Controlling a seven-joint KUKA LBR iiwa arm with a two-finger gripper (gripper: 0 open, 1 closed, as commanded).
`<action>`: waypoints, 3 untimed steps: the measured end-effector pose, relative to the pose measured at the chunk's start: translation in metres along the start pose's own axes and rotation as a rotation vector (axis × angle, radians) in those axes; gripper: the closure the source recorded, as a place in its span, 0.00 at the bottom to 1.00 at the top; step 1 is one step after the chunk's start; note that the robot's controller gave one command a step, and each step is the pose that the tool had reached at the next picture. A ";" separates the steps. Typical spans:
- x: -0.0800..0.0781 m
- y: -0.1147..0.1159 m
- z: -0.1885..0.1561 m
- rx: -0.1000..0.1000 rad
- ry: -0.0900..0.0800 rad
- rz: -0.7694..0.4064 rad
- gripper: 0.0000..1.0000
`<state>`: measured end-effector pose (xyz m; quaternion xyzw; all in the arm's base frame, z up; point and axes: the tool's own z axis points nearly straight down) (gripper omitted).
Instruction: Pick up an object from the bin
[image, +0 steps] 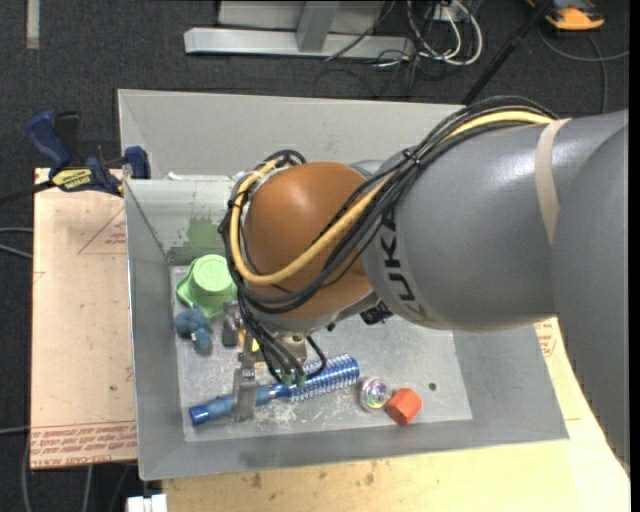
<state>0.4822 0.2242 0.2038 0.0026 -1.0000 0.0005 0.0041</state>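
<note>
Just beneath the end effector (260, 386), a blue spiral brush (327, 378).

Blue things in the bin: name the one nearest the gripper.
The long blue stick at the front, right at the gripper; the blue lump lies farther back.

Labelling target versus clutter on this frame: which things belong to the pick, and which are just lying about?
In play: hand, blue tool with spiral end beneath it.
Lying about: green cup, small blue toy, shiny ball, orange block.

Scuffed matt grey metal bin (440, 365)
</note>
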 end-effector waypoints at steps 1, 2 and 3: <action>-0.005 -0.080 0.127 0.002 -0.002 0.129 0.00; -0.006 -0.077 0.123 -0.002 -0.006 0.124 1.00; -0.080 -0.081 -0.074 -0.005 -0.019 0.112 1.00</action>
